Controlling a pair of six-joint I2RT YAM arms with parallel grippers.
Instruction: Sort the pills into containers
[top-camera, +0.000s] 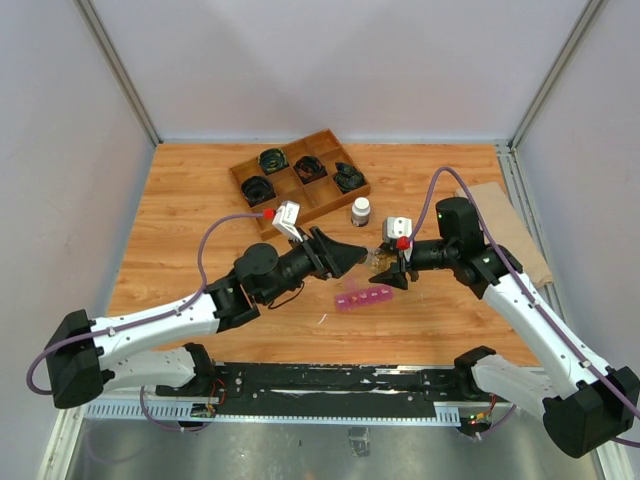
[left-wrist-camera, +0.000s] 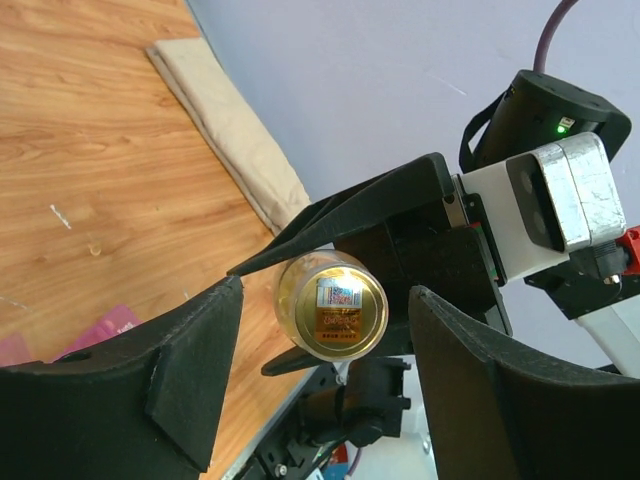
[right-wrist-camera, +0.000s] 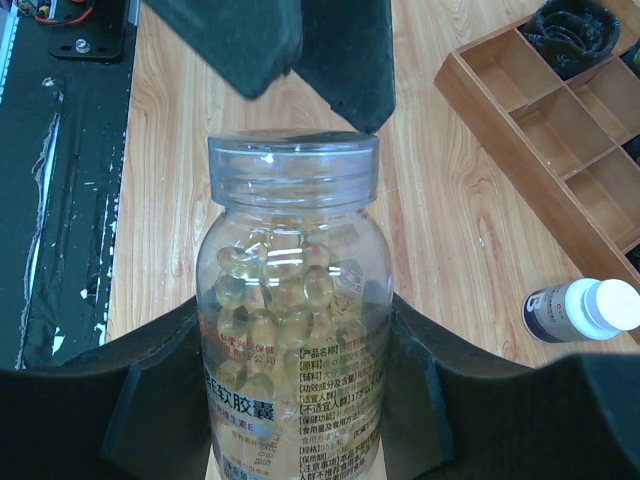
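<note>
**Pills inside the jar held by the right gripper, above the table**

The pills (right-wrist-camera: 280, 290) are small, round and yellowish, and all the ones I can see are inside a clear glass jar (right-wrist-camera: 290, 330) with a printed label. The right gripper (top-camera: 392, 272) holds this jar. Its two black fingers (right-wrist-camera: 160, 400) are pressed on both sides of the jar body, and the mouth of the jar points away from the wrist. There is a lid on it.

The left gripper (top-camera: 355, 258) is just beside the mouth end of the jar and faces it. In the left wrist view its fingers (left-wrist-camera: 190, 400) are spread wide apart and hold nothing, and the round end of the jar shows between them.

The containers (top-camera: 363, 298), a pink strip of small compartments, lie on the wooden table (top-camera: 200, 250), near and below both grippers. A white-capped bottle (top-camera: 360, 211) stands further back, next to a brown wooden tray (top-camera: 298, 178) with black coiled items (top-camera: 272, 159) in its sections.
</note>
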